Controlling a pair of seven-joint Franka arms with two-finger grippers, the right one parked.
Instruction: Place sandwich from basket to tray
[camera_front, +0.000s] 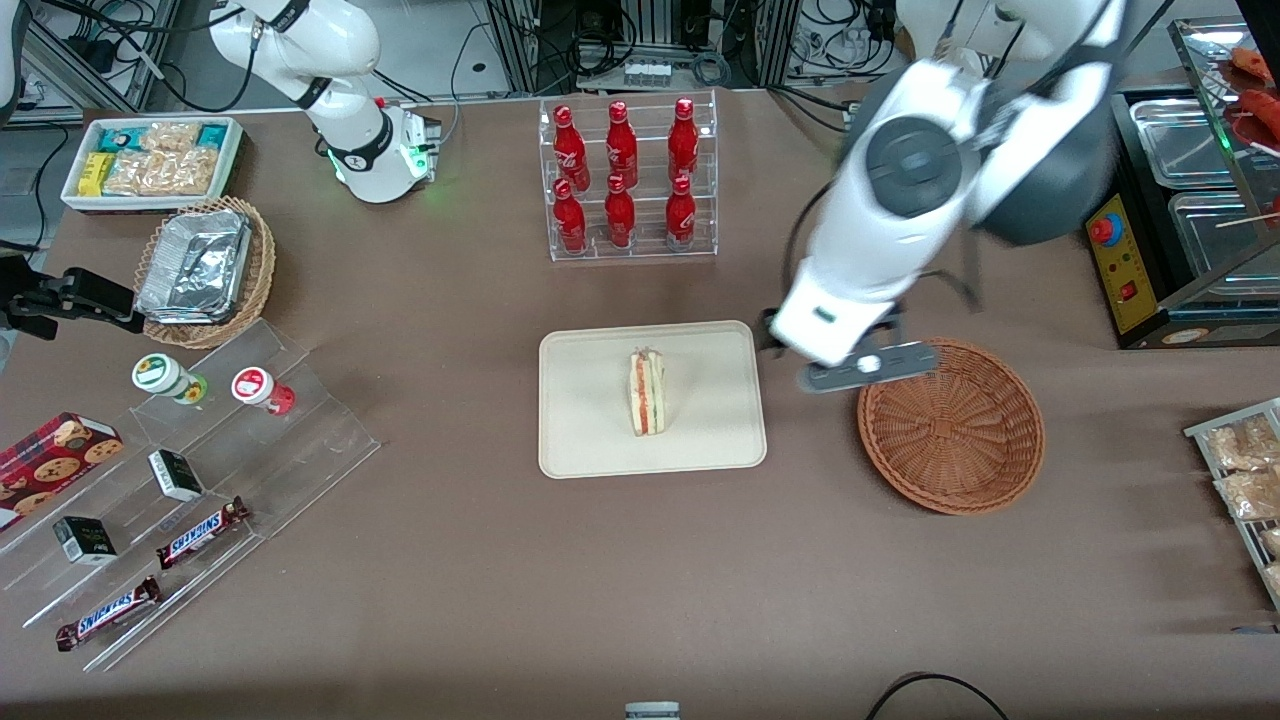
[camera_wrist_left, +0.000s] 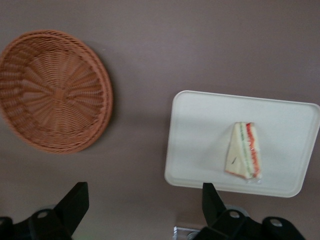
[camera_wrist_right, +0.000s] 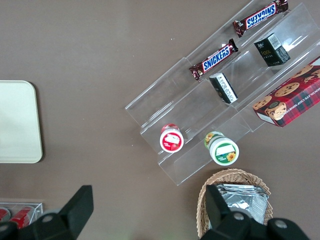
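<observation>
The sandwich (camera_front: 646, 391) is a pale triangular wedge with red and green layers. It lies on the cream tray (camera_front: 590, 440) in the middle of the table and also shows in the left wrist view (camera_wrist_left: 243, 151) on the tray (camera_wrist_left: 200, 130). The reddish-brown wicker basket (camera_front: 950, 428) stands beside the tray toward the working arm's end and holds nothing; it also shows in the left wrist view (camera_wrist_left: 54, 90). My left gripper (camera_wrist_left: 145, 200) is open and empty, held high above the table between tray and basket. In the front view its body (camera_front: 868, 366) hangs over the basket's rim.
A clear rack of red bottles (camera_front: 625, 180) stands farther from the front camera than the tray. A tan basket with foil containers (camera_front: 205, 270), a white snack bin (camera_front: 150, 160) and a clear stepped stand with snacks (camera_front: 170, 500) lie toward the parked arm's end. A warming cabinet (camera_front: 1190, 200) stands at the working arm's end.
</observation>
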